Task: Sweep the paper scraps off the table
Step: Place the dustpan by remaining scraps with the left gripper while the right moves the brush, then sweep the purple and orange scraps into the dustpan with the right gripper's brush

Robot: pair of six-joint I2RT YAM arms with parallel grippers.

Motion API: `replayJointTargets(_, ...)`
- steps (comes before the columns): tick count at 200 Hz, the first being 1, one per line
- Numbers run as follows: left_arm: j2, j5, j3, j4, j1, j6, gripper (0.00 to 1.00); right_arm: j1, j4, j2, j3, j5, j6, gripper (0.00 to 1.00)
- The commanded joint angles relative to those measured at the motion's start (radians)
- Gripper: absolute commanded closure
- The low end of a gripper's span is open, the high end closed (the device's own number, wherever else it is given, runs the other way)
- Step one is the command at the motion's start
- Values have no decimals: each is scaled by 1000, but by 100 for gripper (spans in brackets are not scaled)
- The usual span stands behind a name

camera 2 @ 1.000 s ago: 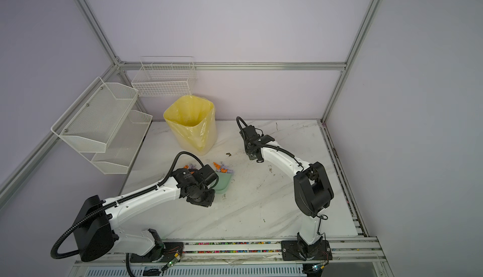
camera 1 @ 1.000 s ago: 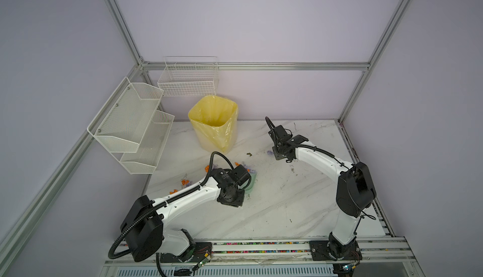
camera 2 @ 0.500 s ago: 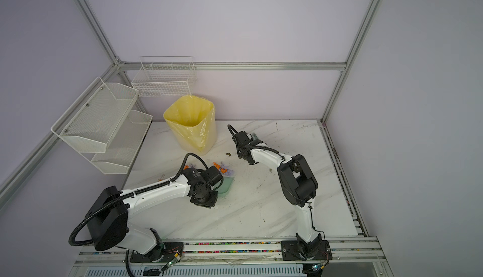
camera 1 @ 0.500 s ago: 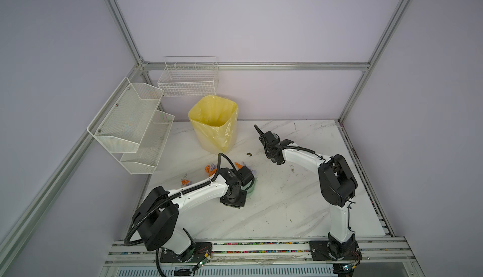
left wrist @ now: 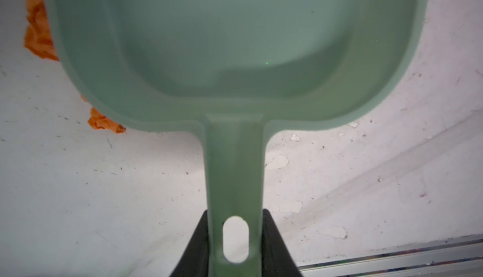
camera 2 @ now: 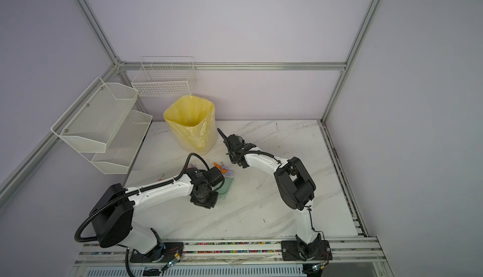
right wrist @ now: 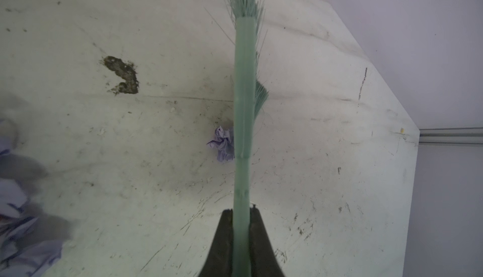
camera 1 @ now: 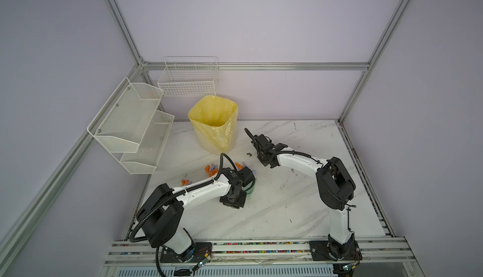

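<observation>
Orange and lilac paper scraps (camera 1: 209,168) lie on the white marble-look table (camera 1: 287,210) to the left of the middle. Some lie right at the far edge of a pale green dustpan (camera 2: 226,186). My left gripper (left wrist: 236,236) is shut on the dustpan (left wrist: 235,40) handle, and orange scraps (left wrist: 39,27) show beside the pan's rim. My right gripper (right wrist: 241,226) is shut on the thin handle of a green brush (right wrist: 244,105), held over the table right of the bin. One lilac scrap (right wrist: 223,143) sits against the brush, and more lilac scraps (right wrist: 15,210) blur at the frame edge.
A yellow-lined bin (camera 1: 213,124) stands at the back of the table, close to the right arm's wrist. White wire shelves (camera 1: 130,124) and a wire basket (camera 1: 188,79) hang on the left and back walls. A dark speck of debris (right wrist: 122,75) lies near the brush.
My right arm has folded and carried the brush leftward, toward the bin and the scraps. The left arm's elbow has moved inward while the dustpan stays near the same spot.
</observation>
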Motion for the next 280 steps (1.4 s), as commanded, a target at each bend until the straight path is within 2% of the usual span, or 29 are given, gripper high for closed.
replayJointTargets(1, 28, -12, 96, -26, 9, 38, 100, 17, -81, -22, -13, -156, -12, 100)
replayJointTargets(36, 32, -37, 113, -31, 20, 63, 100, 28, -85, -69, -49, -317, 0, 100)
replayJointTargets(123, 22, -18, 101, 16, 112, 133, 100, 40, -148, -55, -61, -548, 95, 100)
replayJointTargets(171, 42, -26, 102, 28, 135, 152, 100, 42, -94, -151, -182, -686, 120, 100)
replayJointTargets(231, 61, -38, 101, 32, 137, 165, 100, 43, -41, -283, -314, -919, 139, 100)
replayJointTargets(246, 57, -46, 99, 31, 136, 166, 100, 41, -38, -300, -326, -933, 158, 100)
replayJointTargets(280, 41, -48, 93, 31, 136, 167, 100, 28, -55, -310, -320, -822, 251, 100)
